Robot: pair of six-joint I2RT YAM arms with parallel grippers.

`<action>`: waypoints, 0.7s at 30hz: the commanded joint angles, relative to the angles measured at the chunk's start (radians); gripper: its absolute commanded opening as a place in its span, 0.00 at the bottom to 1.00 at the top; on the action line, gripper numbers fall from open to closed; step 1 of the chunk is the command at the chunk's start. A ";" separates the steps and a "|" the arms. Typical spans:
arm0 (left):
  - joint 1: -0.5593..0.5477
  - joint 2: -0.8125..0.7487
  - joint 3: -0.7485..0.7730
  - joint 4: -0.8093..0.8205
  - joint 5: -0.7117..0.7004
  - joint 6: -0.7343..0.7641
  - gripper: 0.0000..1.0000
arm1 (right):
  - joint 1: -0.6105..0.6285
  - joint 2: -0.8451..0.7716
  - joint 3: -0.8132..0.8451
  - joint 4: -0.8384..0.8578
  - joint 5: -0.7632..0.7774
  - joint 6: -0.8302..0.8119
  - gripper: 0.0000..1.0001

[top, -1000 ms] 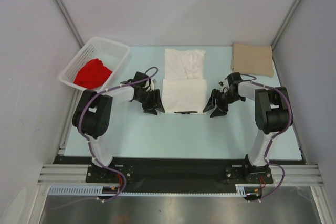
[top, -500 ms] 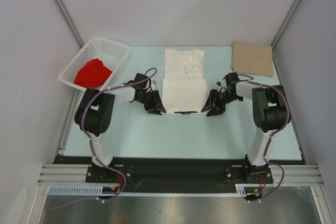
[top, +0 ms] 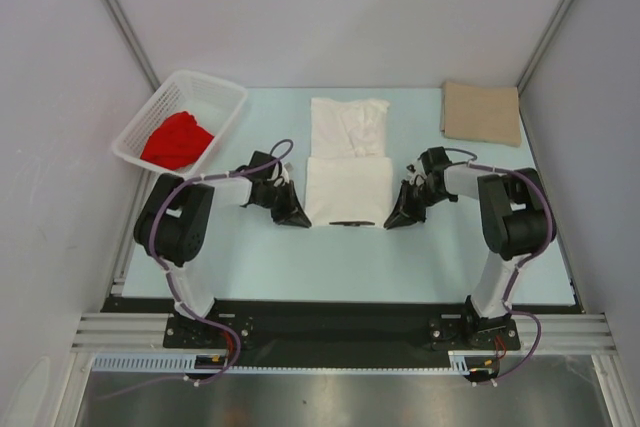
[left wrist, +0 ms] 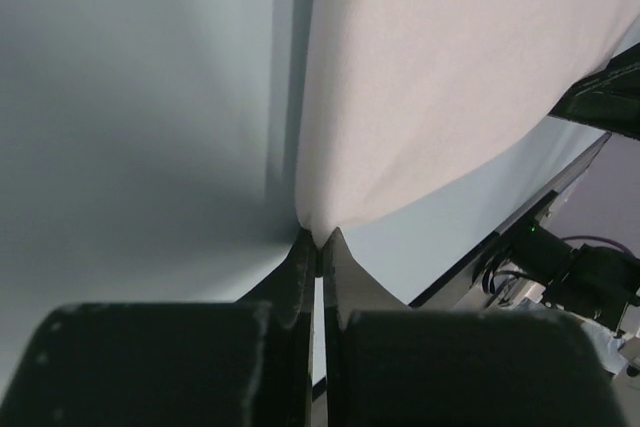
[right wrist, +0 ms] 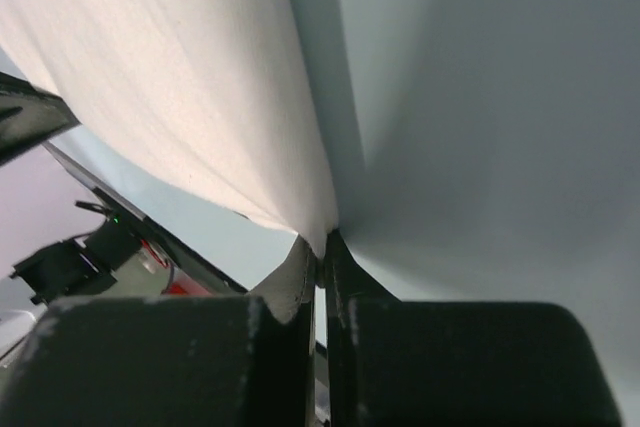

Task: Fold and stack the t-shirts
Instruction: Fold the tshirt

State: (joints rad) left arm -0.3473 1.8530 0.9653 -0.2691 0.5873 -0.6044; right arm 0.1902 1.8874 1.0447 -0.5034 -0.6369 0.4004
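My left gripper [top: 293, 215] and right gripper [top: 397, 215] are both closed on the white t-shirt [top: 348, 162], one on each near corner of its hem, at lower centre of the top view. Each wrist view shows the fingers pressed together with a peak of white cloth pinched at the very tips, so the bite is shallow. The shirt lies flat in the middle of the table [top: 350, 262], its far part already doubled under a cross-fold. The step in hand, as I judge it, is pulling the shirt toward my bases. I should keep both corners low and moving at the same rate, hold the hem taut between the grippers without stretching it, and drag it toward the bottom of the frame. I should then stop with it flat on the table before opening. A shallow pinch can slip, so the pull should be slow. Open table lies below the hem, toward my bases, and in the strips either side of the shirt. The far end of the shirt sits close to the table's upper edge, leaving little room beyond it. The tan t-shirt [top: 481, 113] lies at upper right. The basket [top: 232, 107] holding the red t-shirt [top: 177, 140] sits at upper left. Both are well apart from the pull path.
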 commanded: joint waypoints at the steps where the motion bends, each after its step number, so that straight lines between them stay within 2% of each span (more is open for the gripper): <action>1: -0.018 -0.044 -0.158 -0.061 -0.116 0.023 0.00 | 0.037 -0.088 -0.156 -0.038 0.112 0.020 0.00; 6: -0.080 -0.187 -0.313 -0.053 -0.118 -0.020 0.00 | 0.075 -0.226 -0.304 -0.011 0.111 0.075 0.00; 11: -0.148 -0.285 -0.398 -0.022 -0.138 -0.081 0.00 | 0.124 -0.310 -0.397 0.009 0.134 0.121 0.00; 12: -0.148 -0.308 -0.401 -0.030 -0.148 -0.080 0.05 | 0.123 -0.315 -0.402 0.008 0.138 0.123 0.00; 13: -0.148 -0.319 -0.398 -0.050 -0.162 -0.075 0.13 | 0.121 -0.321 -0.402 0.002 0.146 0.118 0.09; 14: -0.148 -0.328 -0.396 -0.056 -0.175 -0.074 0.21 | 0.114 -0.323 -0.397 -0.004 0.154 0.112 0.12; 15: -0.147 -0.339 -0.399 -0.056 -0.175 -0.075 0.36 | 0.112 -0.327 -0.394 -0.017 0.155 0.104 0.16; 16: -0.148 -0.362 -0.401 -0.059 -0.179 -0.080 0.42 | 0.111 -0.346 -0.393 -0.023 0.164 0.104 0.27; 17: -0.147 -0.371 -0.402 -0.059 -0.187 -0.081 0.52 | 0.107 -0.356 -0.390 -0.029 0.169 0.103 0.33; 19: -0.147 -0.376 -0.398 -0.064 -0.193 -0.081 0.59 | 0.100 -0.376 -0.388 -0.040 0.178 0.097 0.42; 21: -0.147 -0.361 -0.383 -0.059 -0.192 -0.080 0.62 | 0.085 -0.392 -0.394 -0.043 0.181 0.094 0.45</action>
State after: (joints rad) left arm -0.4934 1.4700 0.5995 -0.2661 0.5346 -0.7143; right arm 0.2947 1.5173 0.6689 -0.5095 -0.5663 0.5209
